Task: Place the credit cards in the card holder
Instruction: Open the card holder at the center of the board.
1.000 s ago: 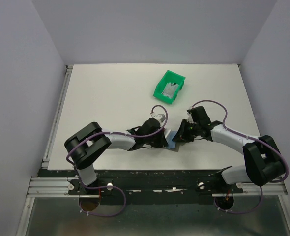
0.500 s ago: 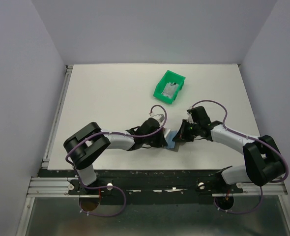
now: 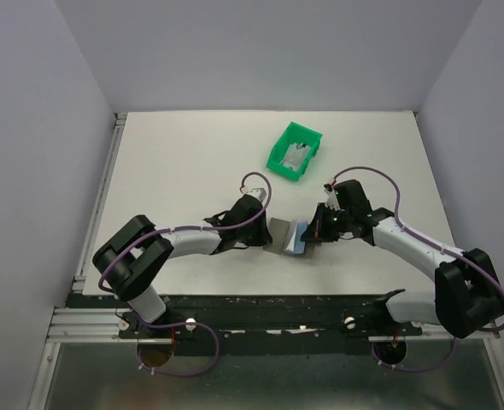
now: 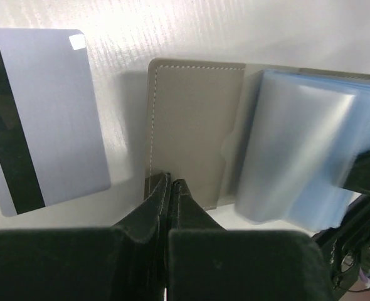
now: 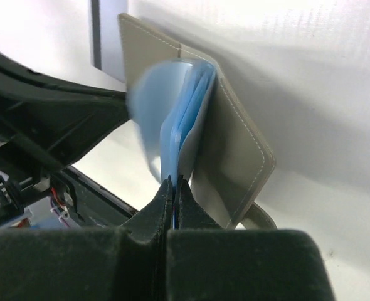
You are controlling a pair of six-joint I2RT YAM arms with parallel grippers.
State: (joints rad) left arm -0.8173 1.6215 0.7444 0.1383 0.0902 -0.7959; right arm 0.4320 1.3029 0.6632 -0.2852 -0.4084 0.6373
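While your right jaws pinch a blue sleeve (image 5: 172, 122) of the card holder (image 3: 279, 232) and your left jaws grip its cover (image 4: 194, 132), the credit card (image 4: 47, 113) lies flat just beside — nearer the left arm, long axis along those jaws.

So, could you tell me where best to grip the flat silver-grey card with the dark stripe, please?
Probably across its narrow width, from straight above: the silver-grey striped card lies flat on the white table, apart from the open grey folding wallet, with no raised edge.
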